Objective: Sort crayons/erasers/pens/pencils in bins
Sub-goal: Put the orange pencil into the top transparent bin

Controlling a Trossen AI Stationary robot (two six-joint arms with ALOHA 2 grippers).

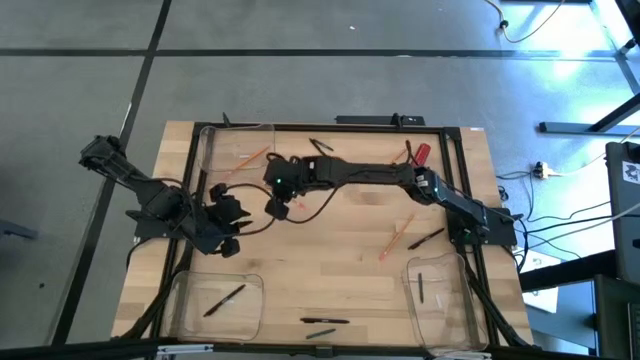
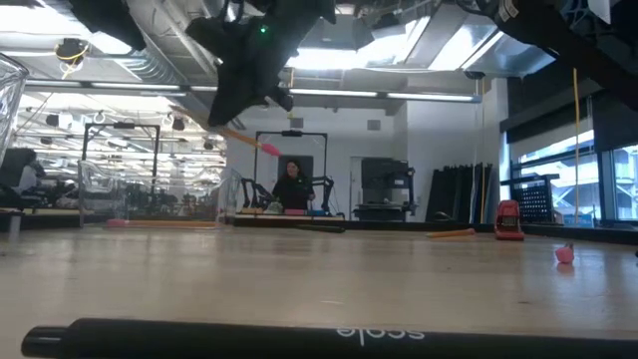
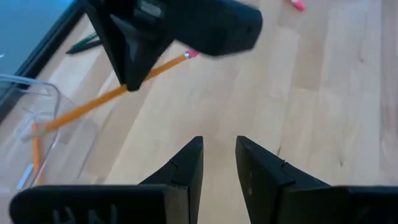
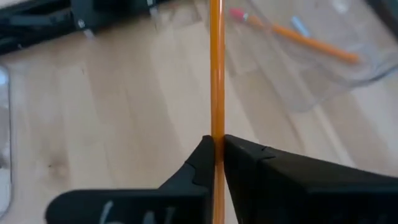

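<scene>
Between my right gripper's (image 4: 216, 149) closed fingers, a pencil (image 4: 216, 74) stands clamped; only the left wrist view shows my left gripper (image 3: 219, 168) parted, empty.

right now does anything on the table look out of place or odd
Nothing damaged or spilled. Loose items still lie outside the bins: a pencil and a pen on the bare wood right of centre, another pen at the near edge. The right pincer holds a pencil above the table.

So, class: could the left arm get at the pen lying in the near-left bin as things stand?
Probably yes. The left gripper is open and empty, the pen lies in the open-topped bin near it, and nothing sits between them.
</scene>
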